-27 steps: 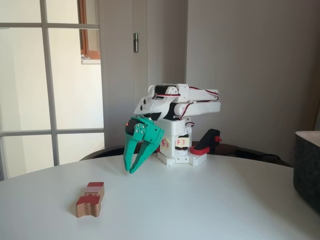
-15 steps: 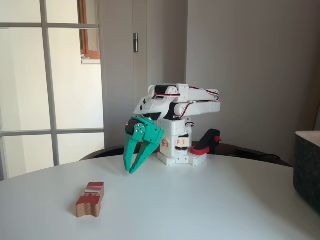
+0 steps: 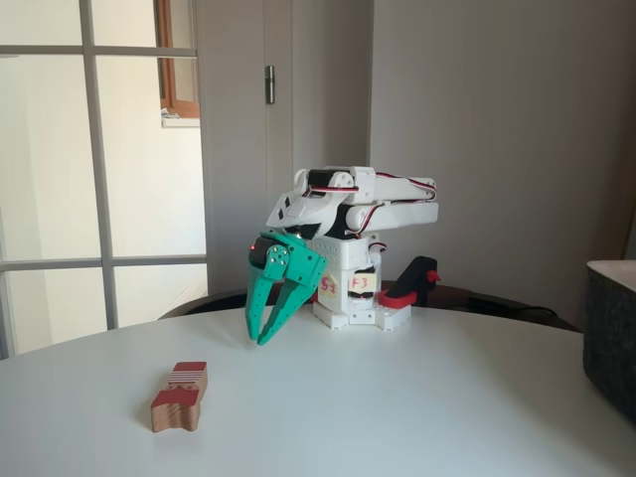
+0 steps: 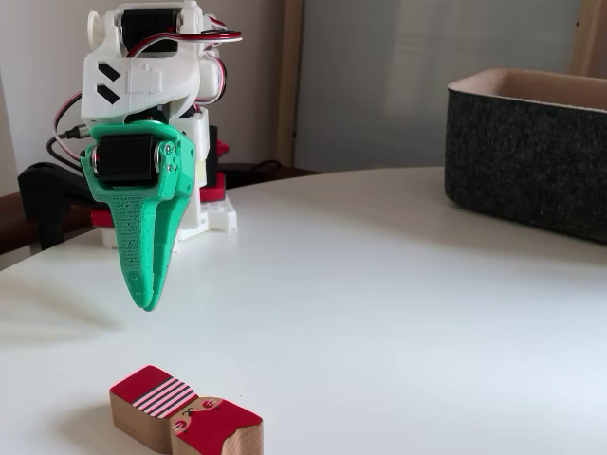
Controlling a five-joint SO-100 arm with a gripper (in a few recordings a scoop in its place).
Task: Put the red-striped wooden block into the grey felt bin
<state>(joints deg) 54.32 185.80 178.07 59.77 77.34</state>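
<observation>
The white arm (image 3: 353, 204) is folded over its base (image 3: 350, 288) at the far side of the white round table (image 3: 397, 397), with the green claw (image 3: 264, 338) pointing down and its tips suspended just above the tabletop. In a fixed view, the two fingers (image 3: 255, 308) converge to nearly touching tips with a narrow gap between them higher up; in the other fixed view the claw (image 4: 145, 301) is seen edge-on and appears as a single tapered wedge. The claw is effectively pressed together and carries nothing. The red-striped wooden block (image 3: 180, 396) lies flat on the table, in front of the claw toward the camera and slightly to the left in that view, apart from the claw and not in contact with it. In the other fixed view the block (image 4: 183, 422) sits at the lower edge of the picture, below the claw tips, with its red-and-white striped end at the left and its plain red notched end at the right. The grey felt bin (image 4: 531, 152) stands upright on the table at the right, well apart from both the block and the claw; in a fixed view it (image 3: 611, 328) is cut off by the right edge. A glazed door (image 3: 99, 169) and a plain wall (image 3: 497, 129) stand behind the table.
</observation>
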